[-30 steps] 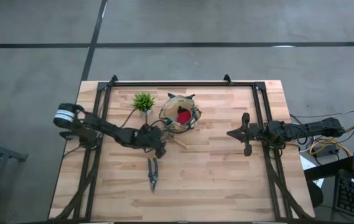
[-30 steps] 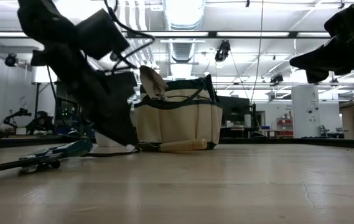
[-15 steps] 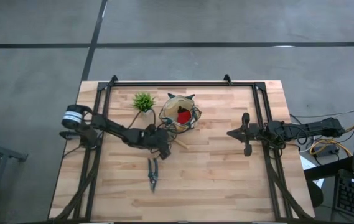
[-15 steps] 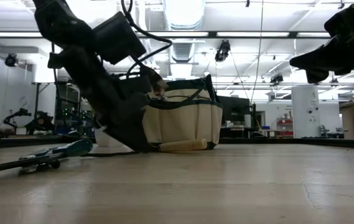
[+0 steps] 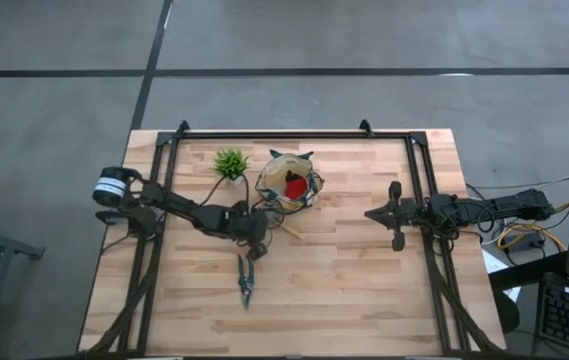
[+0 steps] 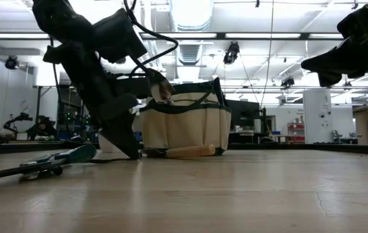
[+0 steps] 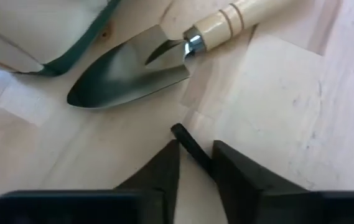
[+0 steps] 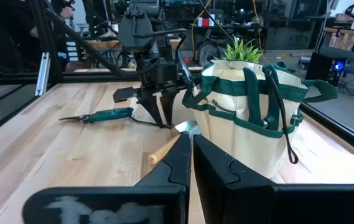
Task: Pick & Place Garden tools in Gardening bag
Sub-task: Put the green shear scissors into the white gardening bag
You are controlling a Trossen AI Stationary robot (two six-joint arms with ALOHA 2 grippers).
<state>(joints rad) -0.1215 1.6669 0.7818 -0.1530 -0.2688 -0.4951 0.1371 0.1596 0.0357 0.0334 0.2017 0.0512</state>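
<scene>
Beside the tan fabric gardening bag, the left gripper has pulled back and narrowed its fingers around a handle of the pruning shears. The wooden-handled metal trowel remains ungrasped on the counter. The right gripper waits, fingers closed, empty.

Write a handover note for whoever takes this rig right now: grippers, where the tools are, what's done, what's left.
Left gripper: down at the table in front of the gardening bag, by a wooden-handled trowel, a handle of the pruning shears right at its tip.
Right gripper: shut, empty, hovering over the table's right side.
Done: a red item is in the bag.
Left: the trowel lying beside the bag, and the pruning shears nearer the front edge.
</scene>
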